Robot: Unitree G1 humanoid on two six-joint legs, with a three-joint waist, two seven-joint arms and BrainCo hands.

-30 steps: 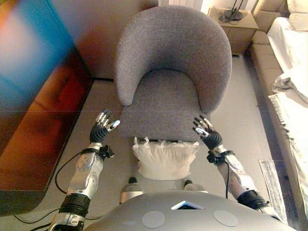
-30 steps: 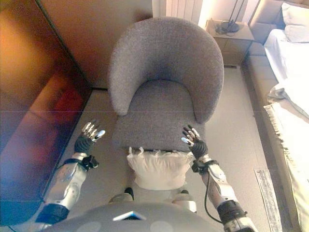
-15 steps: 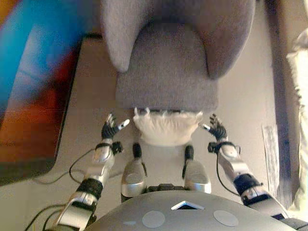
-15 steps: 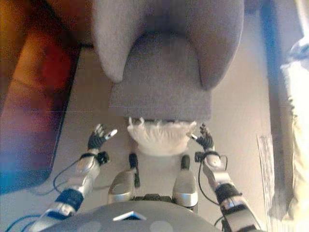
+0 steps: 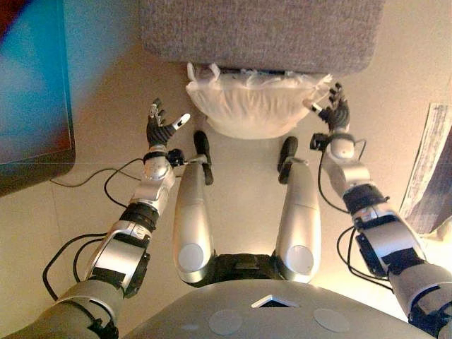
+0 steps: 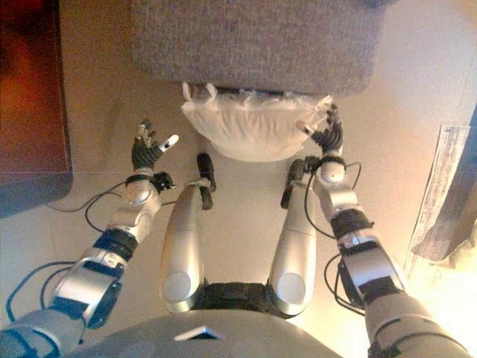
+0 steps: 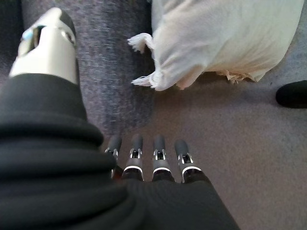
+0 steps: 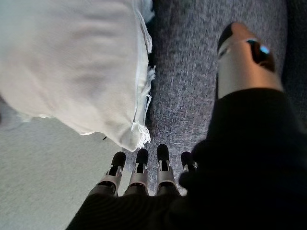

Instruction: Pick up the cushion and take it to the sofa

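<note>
A cream cushion [image 5: 254, 106] with fringed edges lies on the floor against the front of the grey armchair [image 5: 261, 35]. My left hand [image 5: 160, 130] is open to the left of the cushion with its fingers spread, a short gap away. In its wrist view the straight fingers [image 7: 144, 155] point at the cushion's tasselled corner [image 7: 158, 79]. My right hand [image 5: 337, 113] is open at the cushion's right corner, very close to it. Its fingers [image 8: 139, 167] are straight, with the cushion [image 8: 67, 62] just past the tips. Neither hand holds anything.
A dark screen [image 5: 32, 92] stands at the left. A pale fringed cloth [image 5: 429, 166] lies on the floor at the right. The beige carpet [image 5: 92, 205] spreads around the chair.
The camera has tipped down and closer, so the chair now fills only the top edge. Both hands have come down beside the cushion, the right one up to its corner.
</note>
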